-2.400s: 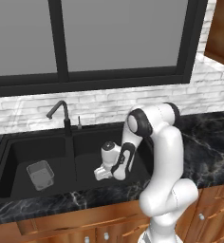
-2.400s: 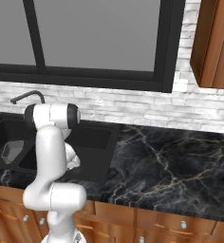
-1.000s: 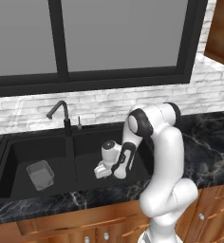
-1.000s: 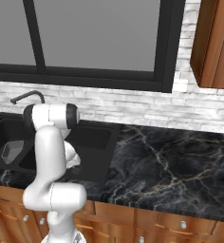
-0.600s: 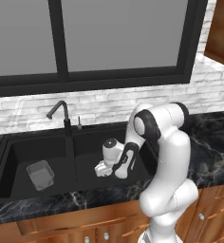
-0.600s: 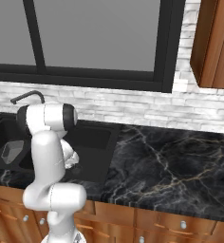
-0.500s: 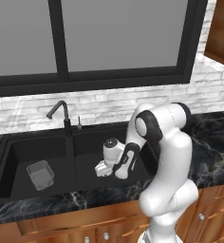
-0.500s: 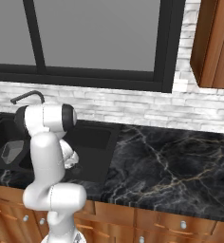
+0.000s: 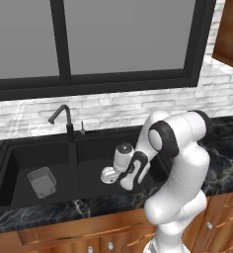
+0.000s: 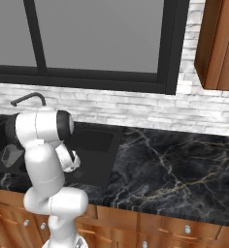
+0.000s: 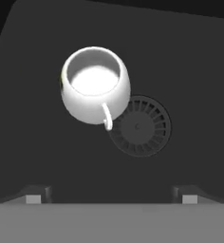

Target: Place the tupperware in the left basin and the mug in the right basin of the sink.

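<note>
The white mug [image 11: 95,85] stands upright on the black floor of the right basin [image 11: 190,71], its handle turned toward the round drain [image 11: 140,127]. My gripper [image 11: 111,198] hangs open above it, with nothing between the fingers. Seen from the left base, the gripper [image 9: 109,175] is down inside the right basin [image 9: 96,165] of the sink [image 9: 19,148]. The translucent grey tupperware [image 9: 42,181] lies on the floor of the left basin [image 9: 24,163], left of the divider [image 9: 75,168]. The right base view shows the tupperware [image 10: 9,155] behind my arm.
A black gooseneck faucet [image 9: 64,121] rises behind the divider. Black marble counter [image 10: 174,169] stretches right of the sink, with a white brick wall and a dark-framed window behind. Wooden cabinets [image 10: 218,43] hang at the upper right.
My arm has swung a little to the right and the hand has drifted with it, open the whole time. The mug and the tupperware have stayed where they were.
</note>
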Robot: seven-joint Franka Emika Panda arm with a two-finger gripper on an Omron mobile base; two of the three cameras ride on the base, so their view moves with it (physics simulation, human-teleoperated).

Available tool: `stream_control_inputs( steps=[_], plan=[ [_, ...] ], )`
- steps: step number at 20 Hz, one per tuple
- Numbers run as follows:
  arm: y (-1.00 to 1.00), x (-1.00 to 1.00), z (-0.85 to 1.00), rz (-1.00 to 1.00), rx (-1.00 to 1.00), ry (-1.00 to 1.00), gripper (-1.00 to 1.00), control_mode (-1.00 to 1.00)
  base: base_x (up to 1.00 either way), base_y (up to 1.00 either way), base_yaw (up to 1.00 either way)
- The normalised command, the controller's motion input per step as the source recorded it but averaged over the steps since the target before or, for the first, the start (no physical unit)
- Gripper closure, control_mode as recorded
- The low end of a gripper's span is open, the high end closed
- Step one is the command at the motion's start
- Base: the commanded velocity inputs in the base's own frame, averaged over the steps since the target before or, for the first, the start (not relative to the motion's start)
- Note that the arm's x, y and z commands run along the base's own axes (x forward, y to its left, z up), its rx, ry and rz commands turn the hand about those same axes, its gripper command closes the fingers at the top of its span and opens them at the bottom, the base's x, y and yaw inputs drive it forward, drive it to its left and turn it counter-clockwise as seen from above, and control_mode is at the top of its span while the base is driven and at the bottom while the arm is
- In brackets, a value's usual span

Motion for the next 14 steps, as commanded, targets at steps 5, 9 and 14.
stream_control_inputs(
  steps=[5,9,14],
  plan=[
    [-0.04,0.00,0.48,0.00,0.13,0.00,-1.00,-1.00,0.00,0.00,0.00],
    [-0.01,0.00,0.55,0.00,0.09,0.00,-1.00,-1.00,0.00,0.00,0.00],
    [0.00,0.07,0.61,0.00,0.05,0.03,-1.00,-1.00,0.00,0.00,0.00]
  ],
)
